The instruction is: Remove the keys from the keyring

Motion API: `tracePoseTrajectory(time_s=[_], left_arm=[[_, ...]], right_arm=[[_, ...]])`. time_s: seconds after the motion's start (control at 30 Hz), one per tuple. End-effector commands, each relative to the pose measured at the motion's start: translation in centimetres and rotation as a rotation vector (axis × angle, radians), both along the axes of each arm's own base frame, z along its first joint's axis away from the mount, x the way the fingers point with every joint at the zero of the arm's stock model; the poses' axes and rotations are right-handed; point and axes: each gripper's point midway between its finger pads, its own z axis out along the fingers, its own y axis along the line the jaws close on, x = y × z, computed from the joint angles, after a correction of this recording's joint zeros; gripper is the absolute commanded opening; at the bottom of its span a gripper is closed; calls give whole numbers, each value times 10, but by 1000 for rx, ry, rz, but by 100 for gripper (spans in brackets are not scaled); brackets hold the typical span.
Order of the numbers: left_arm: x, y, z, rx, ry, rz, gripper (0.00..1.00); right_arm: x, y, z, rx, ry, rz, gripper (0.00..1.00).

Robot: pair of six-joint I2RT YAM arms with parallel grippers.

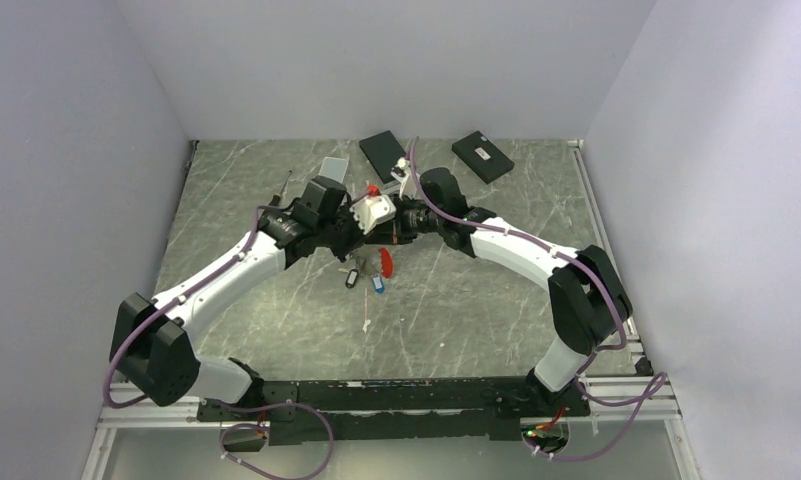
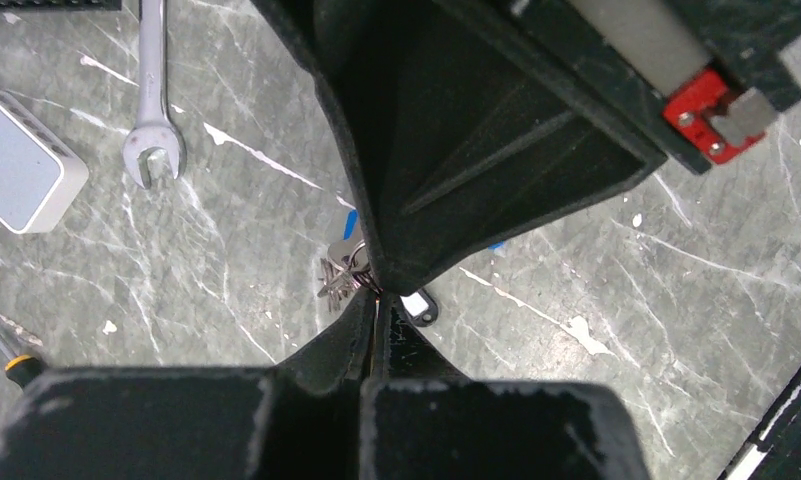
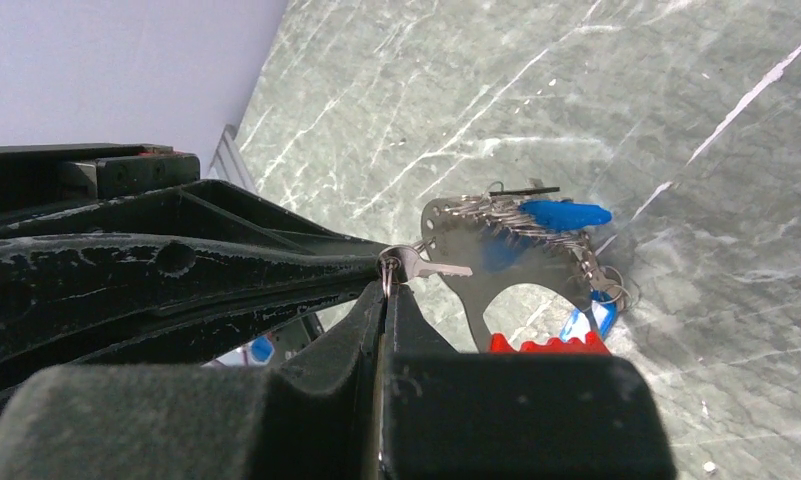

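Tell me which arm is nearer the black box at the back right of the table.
Right. The right arm bends just beside the black box, on its near-left side. The left arm comes in from the left and stops well short of it.

The grey-green marbled table (image 1: 456,310) is streaked with white and chipped in spots. At its far edge lies a flat black box (image 1: 381,151), and to the right of it, well apart, a second black box (image 1: 482,156). A pale grey flat box (image 2: 21,172) lies further left. Near it is a silver wrench (image 2: 152,95), its open end pointing down in the left wrist view. A screwdriver (image 2: 14,362) shows only partly. Plain pale walls (image 1: 76,150) stand on three sides.
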Motion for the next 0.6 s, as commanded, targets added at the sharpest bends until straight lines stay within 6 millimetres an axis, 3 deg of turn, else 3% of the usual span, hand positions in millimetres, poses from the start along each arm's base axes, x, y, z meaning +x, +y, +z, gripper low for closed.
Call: tracePoseTrajectory(time_s=[0.0,0.23,0.57], left_arm=[[7,-10,40,-113,-158,-35,0],[-4,-18,57,-207,-249,-110,0],[-10,-23,55,-253,-305,-165,0]], right_arm=[[-4,4,27,84,-21,30,0],[-3,5,15,84,12,40,0],[-4,7,-6,93,106,56,0]])
